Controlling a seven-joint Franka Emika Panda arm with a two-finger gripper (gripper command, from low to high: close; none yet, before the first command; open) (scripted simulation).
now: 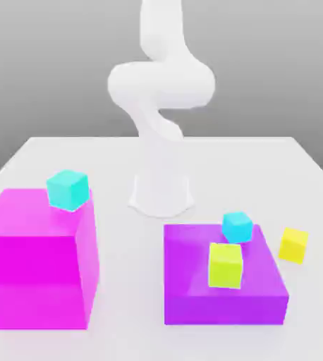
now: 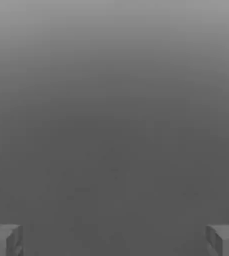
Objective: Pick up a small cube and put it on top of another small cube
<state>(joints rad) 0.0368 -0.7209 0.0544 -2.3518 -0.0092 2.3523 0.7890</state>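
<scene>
White arm (image 1: 161,84) curls upright, seemingly folded back; claw (image 2: 114,240) spread wide, empty.

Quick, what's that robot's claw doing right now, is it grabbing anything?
Gripper: open, jaws spread wide apart, holding nothing between them.

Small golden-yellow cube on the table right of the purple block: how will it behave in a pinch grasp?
The small golden-yellow cube looks rigid with flat faces, so it probably won't roll or flex. It sits alone on the white table, so a push would likely slide it. The gripper fingers stand wide open, probably wide enough to straddle it.
</scene>
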